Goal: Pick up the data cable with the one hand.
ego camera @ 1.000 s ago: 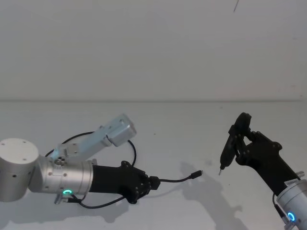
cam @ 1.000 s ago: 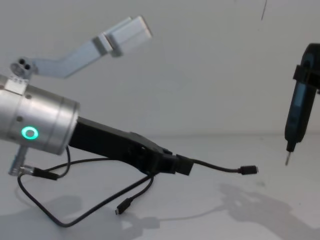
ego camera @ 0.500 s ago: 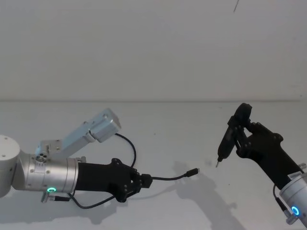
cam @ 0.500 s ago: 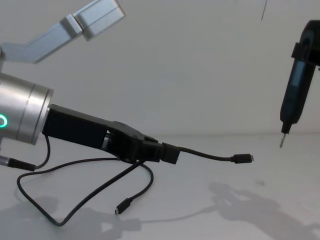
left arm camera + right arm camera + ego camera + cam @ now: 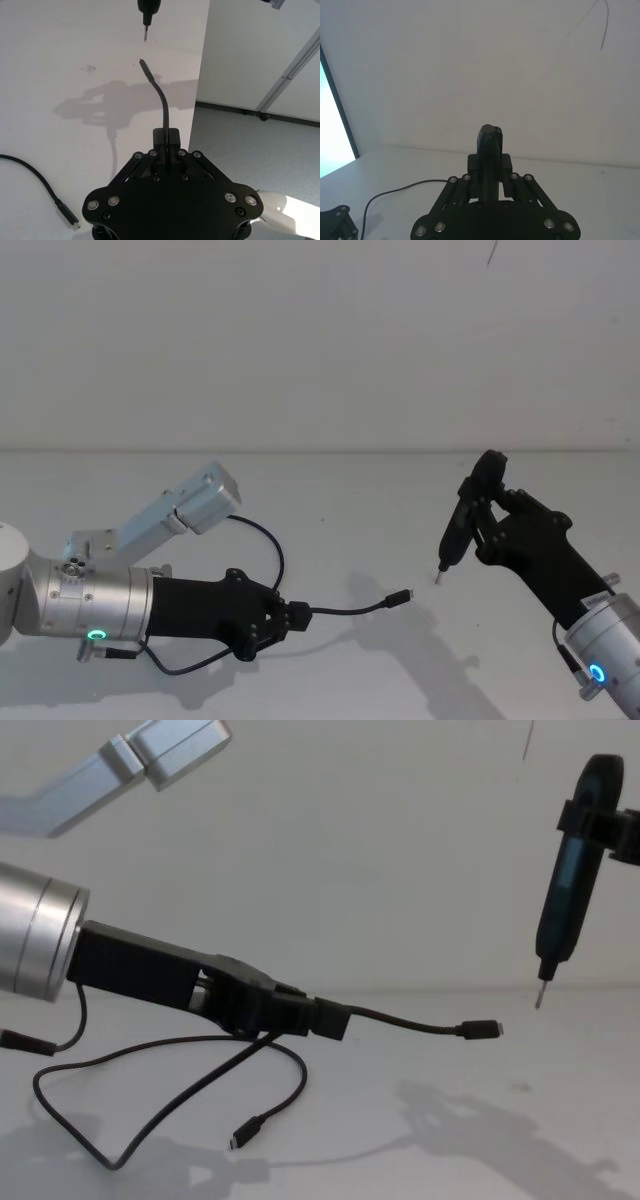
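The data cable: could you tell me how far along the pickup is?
Done: left claw shut on the cable, one plug in the air. In hand: the lift. Left: slack loop seems to touch the table. Right claw holds an electric screwdriver aside.

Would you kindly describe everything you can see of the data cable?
The data cable is a thin black flexible cord. The left end effector is shut on it near one end; a short stretch juts forward in the air, ending in a small metal-tipped plug. The rest droops in a loop to the white table.
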